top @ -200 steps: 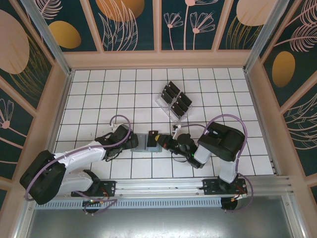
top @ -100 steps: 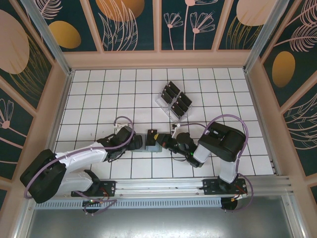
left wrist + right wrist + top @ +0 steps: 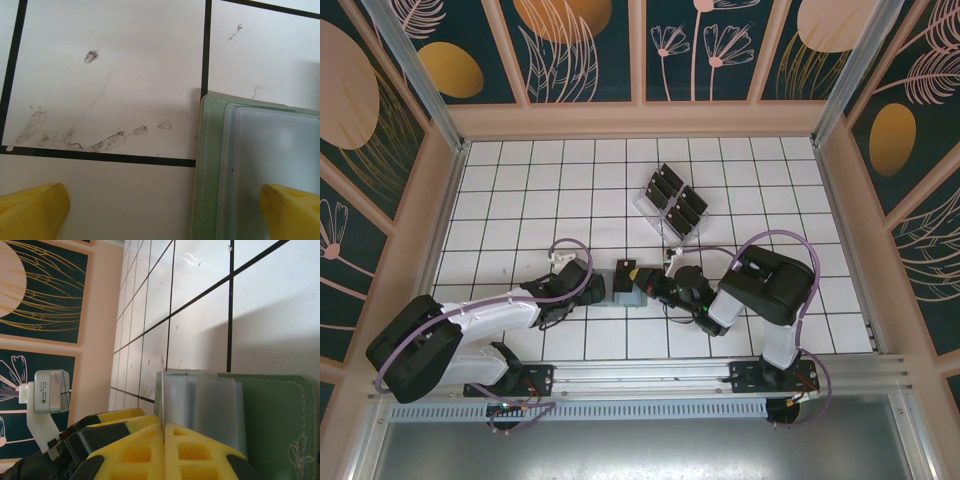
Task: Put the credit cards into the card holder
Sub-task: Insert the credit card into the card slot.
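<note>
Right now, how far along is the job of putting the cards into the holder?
Early. Done: no card is seen in the holder; its clear pocket looks empty. In hand: the right gripper is shut on a card at the holder, and the left gripper is open over its edge. Left: several cards stand in the rack.

This is a robot lab cell, folks: white gridded tabletop [image 3: 520, 200], wood-framed walls [image 3: 580, 50] painted with flowers left, right and far, left arm [image 3: 490, 315] and right arm [image 3: 765, 285] bolted to a near aluminium rail [image 3: 650, 378].
</note>
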### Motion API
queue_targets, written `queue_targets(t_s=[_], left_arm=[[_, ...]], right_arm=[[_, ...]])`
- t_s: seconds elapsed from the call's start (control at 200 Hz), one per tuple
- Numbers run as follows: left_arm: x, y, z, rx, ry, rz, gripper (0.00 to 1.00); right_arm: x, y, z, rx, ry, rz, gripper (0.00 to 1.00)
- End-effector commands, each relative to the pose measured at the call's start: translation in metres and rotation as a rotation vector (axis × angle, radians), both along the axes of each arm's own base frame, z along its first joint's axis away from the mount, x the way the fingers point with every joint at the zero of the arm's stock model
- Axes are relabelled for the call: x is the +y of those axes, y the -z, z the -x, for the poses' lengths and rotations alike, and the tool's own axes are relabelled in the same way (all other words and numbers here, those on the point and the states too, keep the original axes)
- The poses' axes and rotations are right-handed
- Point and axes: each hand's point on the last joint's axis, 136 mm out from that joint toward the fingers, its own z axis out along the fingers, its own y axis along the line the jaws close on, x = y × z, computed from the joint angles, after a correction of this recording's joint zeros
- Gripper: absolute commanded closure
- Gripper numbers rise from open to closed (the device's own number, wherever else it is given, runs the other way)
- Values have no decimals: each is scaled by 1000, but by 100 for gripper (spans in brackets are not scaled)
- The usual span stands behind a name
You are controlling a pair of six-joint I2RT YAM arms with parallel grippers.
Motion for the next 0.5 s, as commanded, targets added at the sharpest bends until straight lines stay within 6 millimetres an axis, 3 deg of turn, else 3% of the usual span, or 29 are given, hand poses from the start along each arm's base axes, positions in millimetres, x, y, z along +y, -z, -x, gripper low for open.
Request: queue_targets(t_s=[0.0, 0.495], left_arm=[[21, 24, 20, 89, -32, -65, 1], [25, 28, 24, 99, -37, -67, 1]], right_arm=[[0, 0, -7, -26, 20, 7, 100], [3, 14, -7, -7, 12, 14, 100]])
